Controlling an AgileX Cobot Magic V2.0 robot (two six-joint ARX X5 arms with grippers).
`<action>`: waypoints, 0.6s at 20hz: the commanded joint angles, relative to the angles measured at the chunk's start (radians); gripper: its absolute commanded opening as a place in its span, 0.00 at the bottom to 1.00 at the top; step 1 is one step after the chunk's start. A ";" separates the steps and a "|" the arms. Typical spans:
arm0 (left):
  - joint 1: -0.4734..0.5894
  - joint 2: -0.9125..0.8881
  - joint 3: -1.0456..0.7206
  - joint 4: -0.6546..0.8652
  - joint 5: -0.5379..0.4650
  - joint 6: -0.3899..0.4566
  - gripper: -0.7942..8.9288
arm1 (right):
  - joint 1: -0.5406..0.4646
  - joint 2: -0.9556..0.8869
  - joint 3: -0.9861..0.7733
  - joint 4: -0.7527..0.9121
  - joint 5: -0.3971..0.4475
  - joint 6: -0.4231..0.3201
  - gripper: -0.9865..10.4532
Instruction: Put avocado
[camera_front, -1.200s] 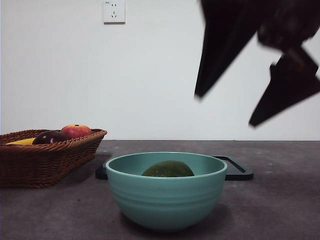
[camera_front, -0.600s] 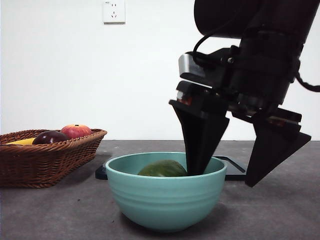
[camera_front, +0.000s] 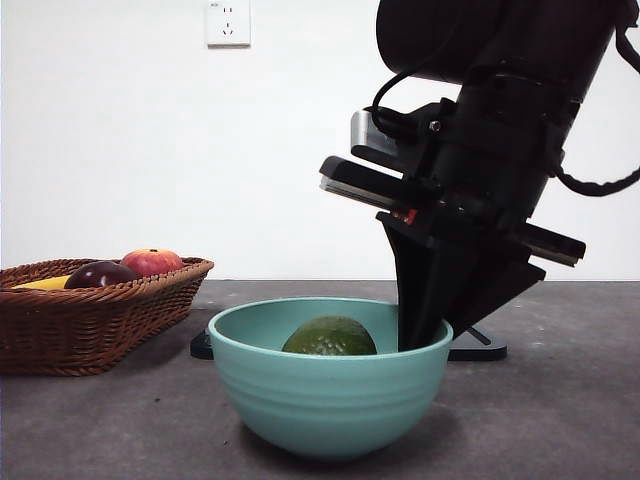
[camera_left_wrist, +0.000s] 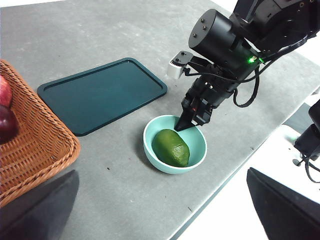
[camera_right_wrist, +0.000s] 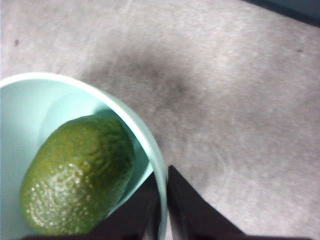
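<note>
**Front view: right gripper pinches the bowl rim, avocado inside**

Front view shows a teal bowl standing near the camera on the grey table, with the avocado lying inside it, its dark-green top rising just above the rim. The right gripper comes down from the upper right, large and dark, and its tips meet the bowl's right side.

Right wrist view makes the grip plain: the two black fingers are closed on the bowl's thin wall, one inside and one outside the rim, with only the rim between them. The avocado lies just beside the inner finger; I cannot tell if they touch. Its skin is pebbled and matte.

Left wrist view looks over the scene from well back. The bowl sits near the table's edge, the avocado lengthwise in it, and the right gripper reaches its rim. A dark tray lies flat beyond the bowl, apart from it. A wicker basket stands to the left, holding a red apple and a dark purple fruit. The left gripper hangs high above the table, its fingers spread wide and holding nothing.
</note>
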 joint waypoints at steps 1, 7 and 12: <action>-0.011 0.003 0.011 0.014 -0.003 0.002 0.69 | -0.018 0.032 0.075 -0.021 0.006 0.025 0.09; -0.011 0.003 0.011 0.014 -0.003 0.002 0.69 | -0.169 0.204 0.406 -0.209 0.019 -0.045 0.09; -0.011 0.003 0.011 0.014 -0.003 0.002 0.69 | -0.269 0.404 0.714 -0.272 0.046 -0.097 0.09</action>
